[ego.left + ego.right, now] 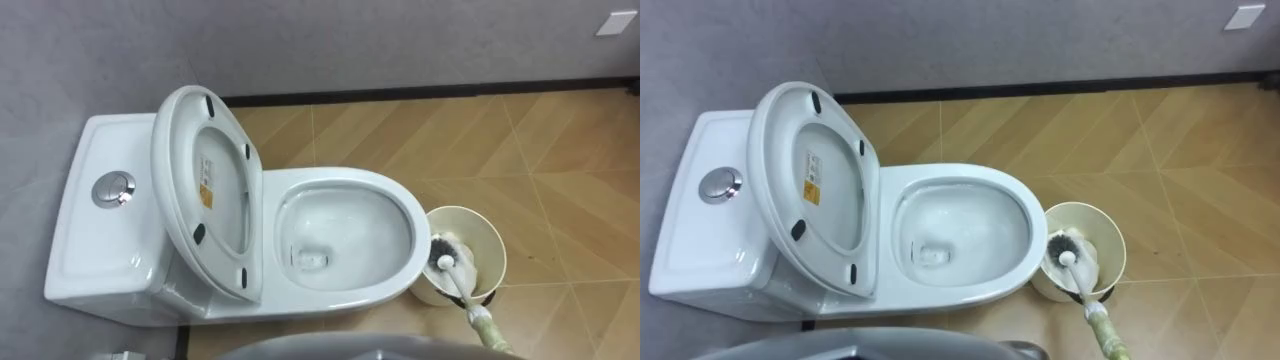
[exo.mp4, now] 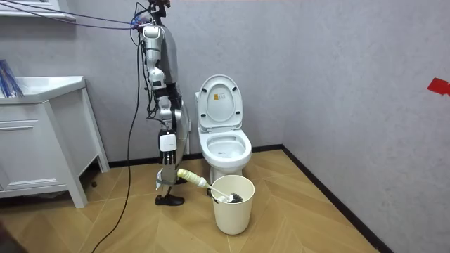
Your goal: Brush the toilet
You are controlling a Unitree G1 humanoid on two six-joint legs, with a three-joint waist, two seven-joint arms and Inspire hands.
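The white toilet (image 1: 400, 215) stands against the grey wall with its seat and lid (image 1: 205, 190) raised, so the bowl lies open. A cream bucket (image 1: 492, 245) sits on the floor right beside the bowl's front. The toilet brush's bristle head (image 1: 447, 253) rests inside the bucket, and its pale handle (image 1: 482, 322) slants out to the lower right. In the room view I stand beside the toilet, and my right hand (image 2: 169, 176) hangs low, beside the end of the brush handle (image 2: 191, 178).
The tank's round flush button (image 1: 113, 188) faces up at the left. A dark skirting strip (image 1: 450, 92) runs along the wall. A white cabinet (image 2: 42, 140) stands at the room view's left. Wood floor spreads around the bucket (image 2: 232, 211).
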